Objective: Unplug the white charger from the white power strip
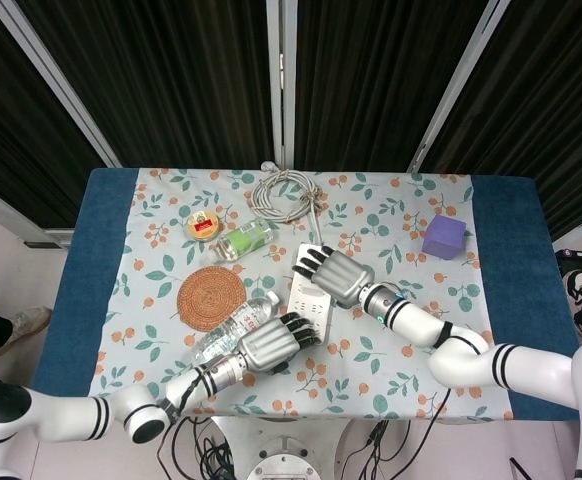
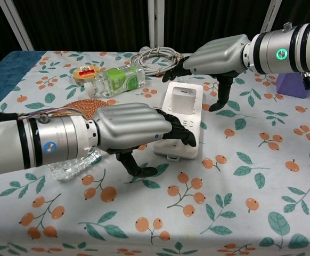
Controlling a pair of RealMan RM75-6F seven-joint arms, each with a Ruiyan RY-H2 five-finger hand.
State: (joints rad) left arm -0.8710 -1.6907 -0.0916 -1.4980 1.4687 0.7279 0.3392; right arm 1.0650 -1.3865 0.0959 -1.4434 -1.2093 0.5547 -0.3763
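The white power strip (image 2: 184,128) lies lengthwise at the middle of the table, with the white charger (image 2: 182,99) plugged in near its far end. My left hand (image 2: 136,128) lies over the strip's near end, fingertips on its top and thumb hanging below, holding nothing. My right hand (image 2: 214,55) hovers just above the charger, fingers spread, thumb pointing down beside the strip's right edge, holding nothing. From the head view, the right hand (image 1: 331,272) covers the charger and the left hand (image 1: 271,340) covers the near end of the strip (image 1: 309,297).
A clear water bottle (image 1: 233,325) lies under my left forearm beside a woven coaster (image 1: 211,297). A green-label bottle (image 2: 117,80), a round tin (image 2: 86,72) and a coiled cable (image 2: 156,56) sit at the back. A purple cube (image 1: 443,237) stands at the right.
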